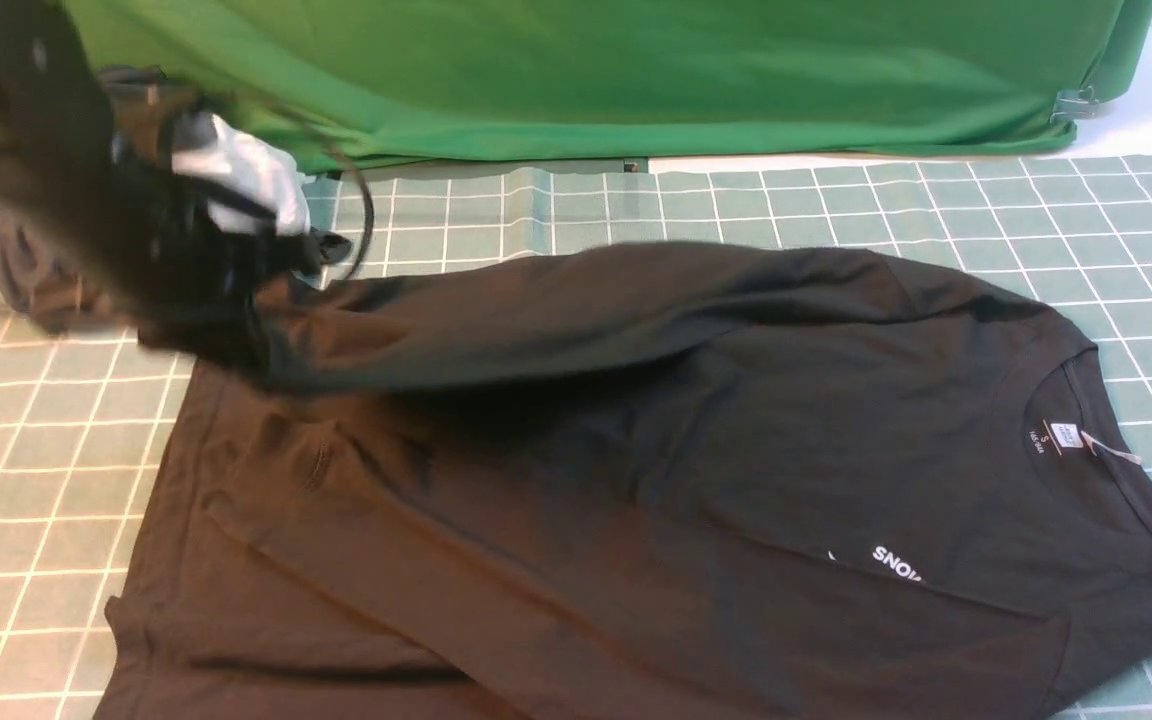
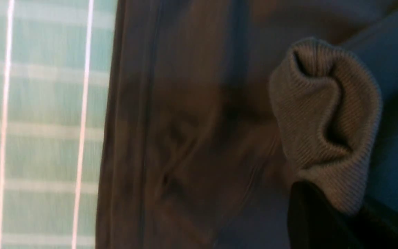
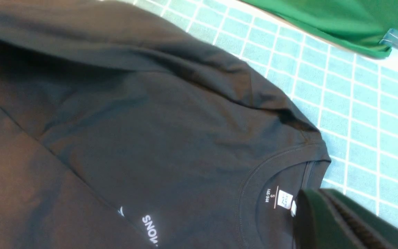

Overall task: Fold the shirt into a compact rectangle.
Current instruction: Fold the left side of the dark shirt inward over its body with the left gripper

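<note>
Front view: btwn the arms, facing fwd & down across the cloth, bg incl. Left wrist cam: on left arm, close over the dark shirt (image 1: 836,400). Right wrist cam: on right arm, looks down at an angle; shares neckline (image 1: 1066,460) & green drape (image 1: 636,70) w/ front view.

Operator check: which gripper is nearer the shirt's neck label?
Right. The right gripper is just beside the neck label in its wrist view; the left gripper is far off toward the hem side, gripping a sleeve cuff.
</note>
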Available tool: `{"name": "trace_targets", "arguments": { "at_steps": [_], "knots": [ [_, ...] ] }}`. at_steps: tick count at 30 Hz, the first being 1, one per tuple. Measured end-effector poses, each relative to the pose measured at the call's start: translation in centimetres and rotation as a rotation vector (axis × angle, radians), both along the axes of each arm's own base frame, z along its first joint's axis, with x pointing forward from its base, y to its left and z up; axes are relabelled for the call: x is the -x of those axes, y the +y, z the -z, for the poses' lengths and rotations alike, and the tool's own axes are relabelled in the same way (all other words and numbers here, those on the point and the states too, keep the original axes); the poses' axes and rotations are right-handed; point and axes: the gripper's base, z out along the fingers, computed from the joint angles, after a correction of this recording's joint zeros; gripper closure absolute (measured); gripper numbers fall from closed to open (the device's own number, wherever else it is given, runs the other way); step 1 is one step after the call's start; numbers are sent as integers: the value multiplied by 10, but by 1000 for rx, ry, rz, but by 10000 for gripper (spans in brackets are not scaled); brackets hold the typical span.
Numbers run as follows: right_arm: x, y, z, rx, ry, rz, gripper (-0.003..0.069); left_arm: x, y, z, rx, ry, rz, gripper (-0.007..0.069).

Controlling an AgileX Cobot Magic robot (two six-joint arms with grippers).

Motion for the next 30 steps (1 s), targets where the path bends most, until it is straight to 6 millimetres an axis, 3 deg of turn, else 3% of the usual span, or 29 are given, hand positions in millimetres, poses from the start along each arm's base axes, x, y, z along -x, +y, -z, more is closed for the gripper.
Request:
{"name": "trace_targets", "arguments": {
  "at_steps": [6, 15, 23, 26, 30],
  "knots": [
    [0, 1, 1, -10, 7, -1, 657, 33, 5, 26, -41, 67, -31, 590],
    [0, 2, 1, -28, 13, 3, 657, 51, 6, 14, -41, 76, -34, 590],
    [0, 2, 1, -29, 15, 4, 649, 66, 6, 34, -31, 143, -29, 585],
    [0, 2, 1, -30, 15, 5, 646, 69, 6, 42, -38, 143, 3, 561],
    [0, 2, 1, -30, 15, 5, 641, 70, 7, 44, -49, 133, 20, 461]
  ]
}}
